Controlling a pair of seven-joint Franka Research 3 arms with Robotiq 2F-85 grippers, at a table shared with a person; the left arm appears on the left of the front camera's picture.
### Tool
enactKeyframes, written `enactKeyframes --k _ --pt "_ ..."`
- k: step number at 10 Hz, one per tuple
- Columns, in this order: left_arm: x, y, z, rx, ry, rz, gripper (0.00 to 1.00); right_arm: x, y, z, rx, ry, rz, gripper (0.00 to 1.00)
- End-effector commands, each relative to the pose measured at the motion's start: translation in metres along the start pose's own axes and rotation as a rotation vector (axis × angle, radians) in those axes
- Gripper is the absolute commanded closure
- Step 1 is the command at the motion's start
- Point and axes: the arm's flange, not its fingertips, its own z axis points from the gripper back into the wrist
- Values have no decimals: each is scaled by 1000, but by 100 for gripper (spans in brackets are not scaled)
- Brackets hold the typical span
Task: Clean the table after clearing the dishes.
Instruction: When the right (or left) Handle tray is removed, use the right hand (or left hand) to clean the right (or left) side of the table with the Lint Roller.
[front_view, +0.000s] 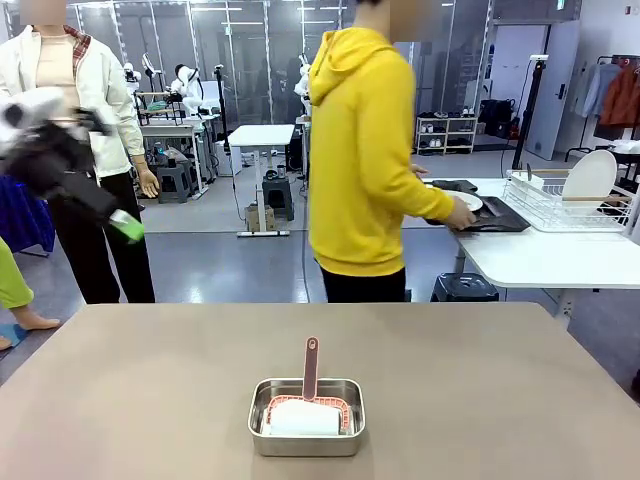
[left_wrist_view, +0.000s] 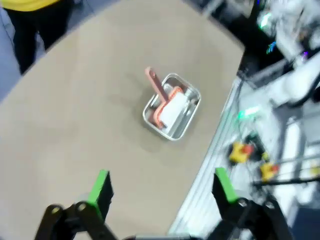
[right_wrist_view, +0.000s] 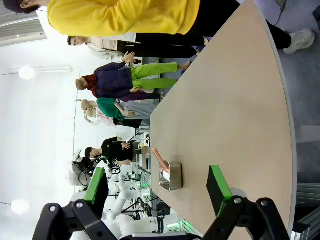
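The taupe table (front_view: 480, 400) fills the near half of the front view. Beyond it, a person in a yellow hoodie (front_view: 365, 150) is turned to a white side table, with both hands on a dark tray (front_view: 497, 217) that carries a white plate (front_view: 468, 200); these are the dishes. My left gripper (front_view: 122, 224) is raised high at the left and is motion-blurred. In the left wrist view that gripper (left_wrist_view: 162, 187) is open and empty above the table (left_wrist_view: 75, 115). My right gripper (right_wrist_view: 156, 185) is also open and empty, looking along the table (right_wrist_view: 225, 110).
A steel pan (front_view: 307, 417) with a pink-handled tool and a white pad sits near the table's front middle; the pan (left_wrist_view: 171, 106) and pan (right_wrist_view: 170, 176) appear in both wrist views. A wire rack (front_view: 575, 200) holds a plate on the white side table. A second person (front_view: 80, 150) stands far left.
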Motion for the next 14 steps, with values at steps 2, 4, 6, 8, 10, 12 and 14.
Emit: enactKeyframes --k 2,4,6,8,10,12,14 --pt "86 -12 -74 152 297 -259 0 -1 3 1 1 -2 6 0" --pt "128 -37 -137 114 442 -408 0 -1 3 1 1 -2 6 0" --pt "132 -49 -174 53 484 -468 0 -1 3 1 1 -2 6 0" --pt "125 -52 -164 71 442 -428 0 -1 3 1 1 -2 6 0" --pt "125 -52 -164 71 442 -428 0 -1 3 1 1 -2 6 0" --pt "151 -38 -198 48 546 -494 0 -1 3 1 1 -2 6 0" --pt "177 -26 -237 10 611 -539 0 -1 3 1 1 -2 6 0"
